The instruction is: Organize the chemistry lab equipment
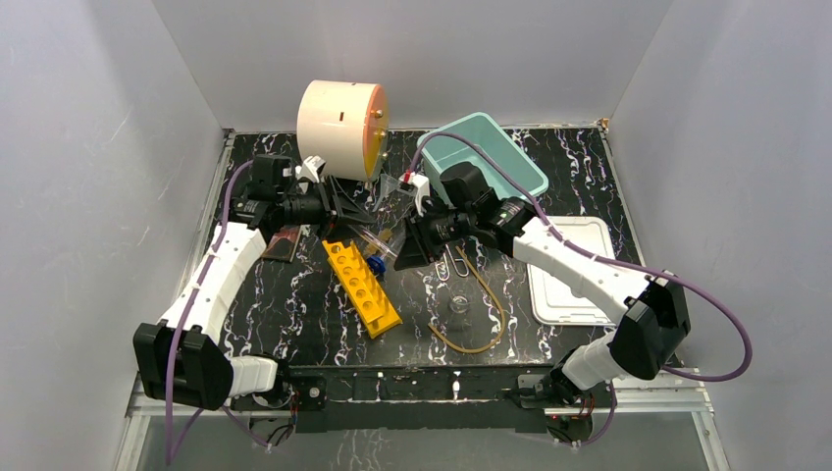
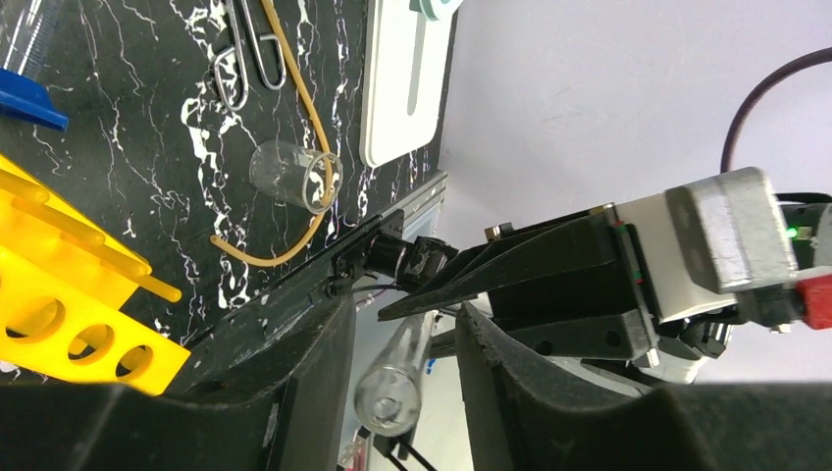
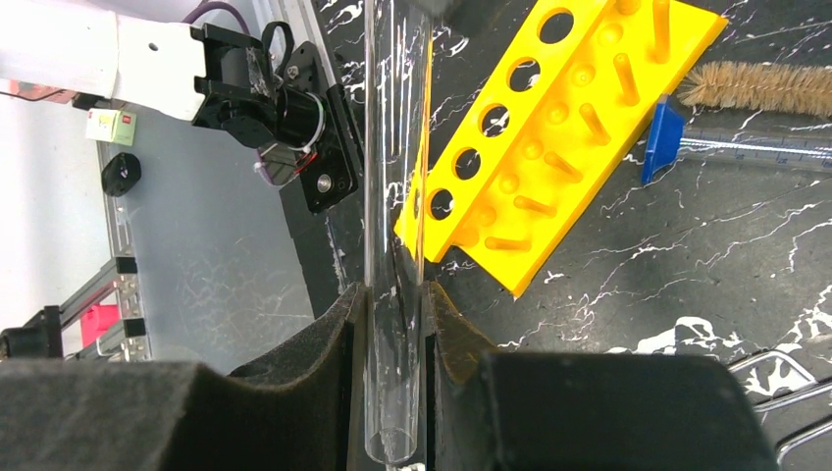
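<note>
Right wrist: right hand [image 3: 395, 294] clamps one glass tube [image 3: 395, 147]; left hand [image 2: 402, 314] part-open around it; one yellow rack [image 3: 559, 157].

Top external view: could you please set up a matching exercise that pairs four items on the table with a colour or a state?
Column 1:
1. tube rack
2. bin
3. rubber loop
4. glass tube

Column 2:
A. tan
B. held in the right end effector
C. yellow
D. teal

Pairs: 1-C, 2-D, 3-A, 4-B.
</note>
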Action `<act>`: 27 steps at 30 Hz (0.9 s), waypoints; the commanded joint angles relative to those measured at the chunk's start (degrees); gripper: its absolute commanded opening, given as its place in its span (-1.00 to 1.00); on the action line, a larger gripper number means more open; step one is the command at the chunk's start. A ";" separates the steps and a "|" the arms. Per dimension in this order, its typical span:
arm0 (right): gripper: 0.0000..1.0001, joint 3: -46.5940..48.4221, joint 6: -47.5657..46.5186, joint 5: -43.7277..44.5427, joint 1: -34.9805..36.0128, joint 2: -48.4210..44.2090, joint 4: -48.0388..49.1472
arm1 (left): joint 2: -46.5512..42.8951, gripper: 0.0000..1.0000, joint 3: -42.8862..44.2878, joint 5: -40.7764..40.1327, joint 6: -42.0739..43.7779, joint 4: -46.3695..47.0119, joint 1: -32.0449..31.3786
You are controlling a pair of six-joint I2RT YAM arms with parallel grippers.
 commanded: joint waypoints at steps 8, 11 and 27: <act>-0.59 3.53 -1.47 -1.24 -1.55 0.85 1.75 | -1.94 -0.34 -2.53 5.51 -0.19 1.08 -0.64; -0.58 3.36 -1.71 -1.74 -1.95 0.76 1.80 | -1.93 -0.43 -2.61 5.57 -0.19 1.10 -0.71; -0.58 4.70 -4.63 -6.87 -2.29 1.79 -0.64 | -2.20 -0.53 -3.64 7.35 -3.60 3.61 -0.99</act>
